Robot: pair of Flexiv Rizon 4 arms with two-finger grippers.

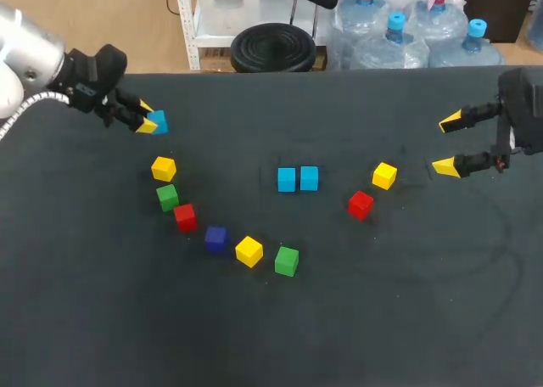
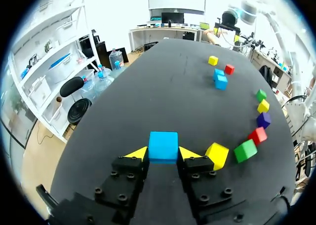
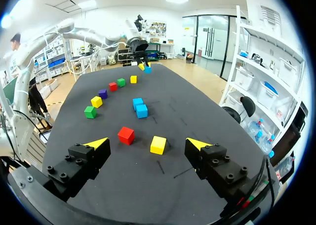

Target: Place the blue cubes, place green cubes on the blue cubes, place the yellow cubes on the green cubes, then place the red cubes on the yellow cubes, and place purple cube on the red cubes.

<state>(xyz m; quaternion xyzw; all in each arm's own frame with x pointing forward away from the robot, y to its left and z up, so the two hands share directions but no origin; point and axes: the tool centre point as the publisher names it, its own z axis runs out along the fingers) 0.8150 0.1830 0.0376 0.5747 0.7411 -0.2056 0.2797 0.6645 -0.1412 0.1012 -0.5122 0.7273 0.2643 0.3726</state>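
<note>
Between the fingers of the left gripper (image 2: pixel 163 155) sits a blue cube (image 2: pixel 163 145), clamped from both sides by the yellow tips. It is clear of the worktop (image 1: pixel 382 319). Well ahead of that gripper, two blue cubes (image 1: pixel 287 180) stand side by side, touching or nearly so. The right gripper (image 1: pixel 447 143) is spread wide and empty, apart from every cube; nearest to it lie a yellow cube (image 1: pixel 384 176) and a red cube (image 1: pixel 361 204).

Assessment: the blue-laying step is in hand, with no green cube (image 1: pixel 167 197) yet stacked. The next move, on judgement, calls for carrying the clamped cube to the pair and setting it down flush beside them, without nudging either.
</note>
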